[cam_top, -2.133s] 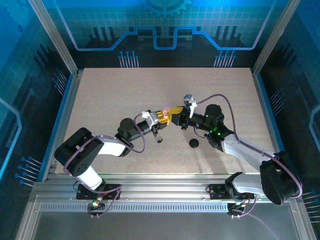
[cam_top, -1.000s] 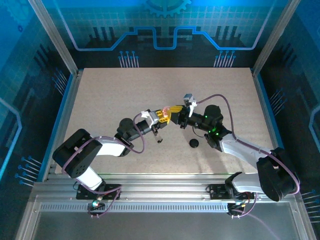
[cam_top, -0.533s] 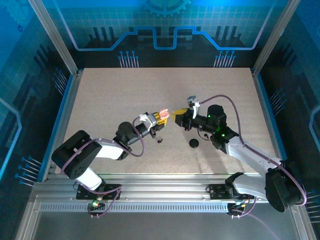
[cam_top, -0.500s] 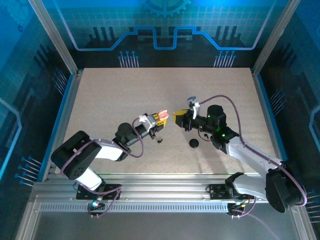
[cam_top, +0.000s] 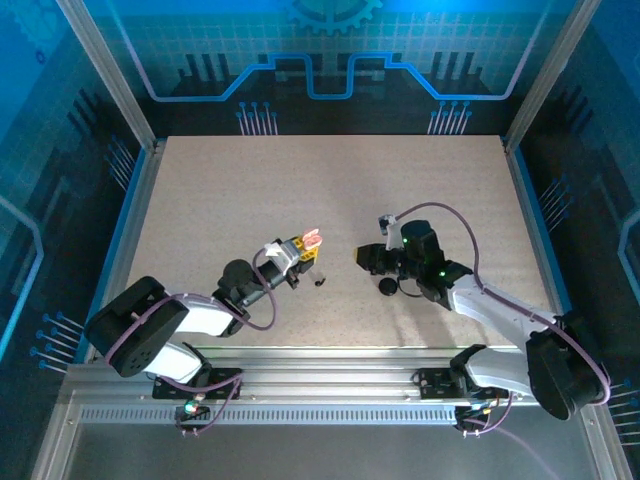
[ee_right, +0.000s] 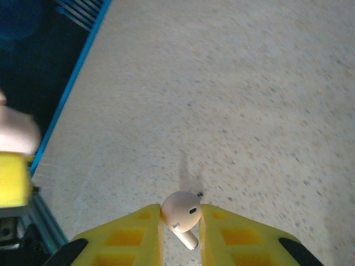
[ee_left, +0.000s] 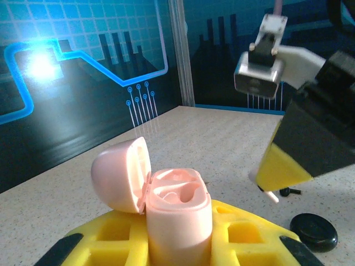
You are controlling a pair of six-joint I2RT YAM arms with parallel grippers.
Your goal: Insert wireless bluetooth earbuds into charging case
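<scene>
Jaws of left gripper (cam_top: 304, 252) clamp pink charging case (ee_left: 177, 216) upright, lid (ee_left: 122, 174) open, sockets exposed; right gripper (ee_right: 180, 233) pinches pale earbud (ee_right: 180, 211) stem-down, presumably for insertion.

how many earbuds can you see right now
1: a pale pink earbud pinched in the right gripper, stem down. A second may already sit inside the open pink charging case held by the left gripper; I cannot tell.

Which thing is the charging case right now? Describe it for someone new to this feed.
Over the speckled table, find the left gripper with its yellow fingers. The charging case is the pale pink capsule clamped between them, lid hinged open, unlike the flat black puck lying on the table.
</scene>
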